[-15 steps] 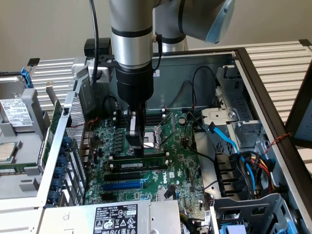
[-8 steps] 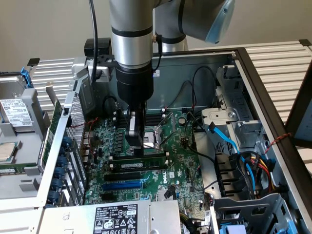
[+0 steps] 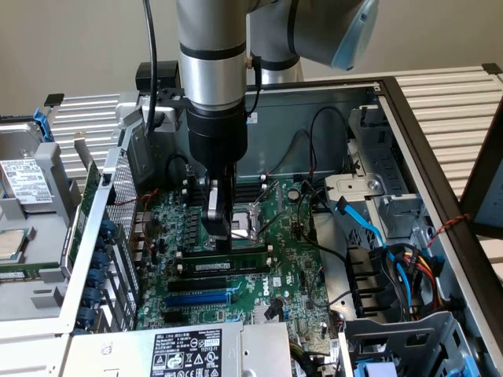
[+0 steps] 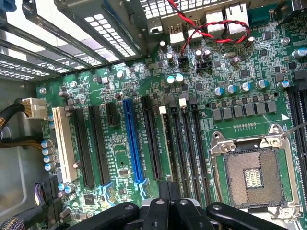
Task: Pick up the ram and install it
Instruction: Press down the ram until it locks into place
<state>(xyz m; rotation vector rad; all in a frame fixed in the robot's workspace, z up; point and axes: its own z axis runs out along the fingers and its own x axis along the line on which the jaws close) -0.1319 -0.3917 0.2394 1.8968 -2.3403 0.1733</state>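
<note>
Claw [image 3: 218, 228] closed, fingertips pressing down on ram [image 3: 228, 254]. Ram lies lengthwise in memory slot on motherboard [image 3: 259, 290], between CPU socket [image 3: 250, 214] and black slots [image 3: 224, 271]; blue slot [image 3: 200, 299] beyond.

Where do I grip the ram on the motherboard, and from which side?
Take the ram by its long top edge near the middle, pads on its two flat faces, coming straight down from above. It appears to stand on edge among the long slots, leaving only that edge free.

Cables [image 3: 346, 212] and drive cage [image 3: 393, 220] crowd the motherboard [image 3: 291, 267].
</note>
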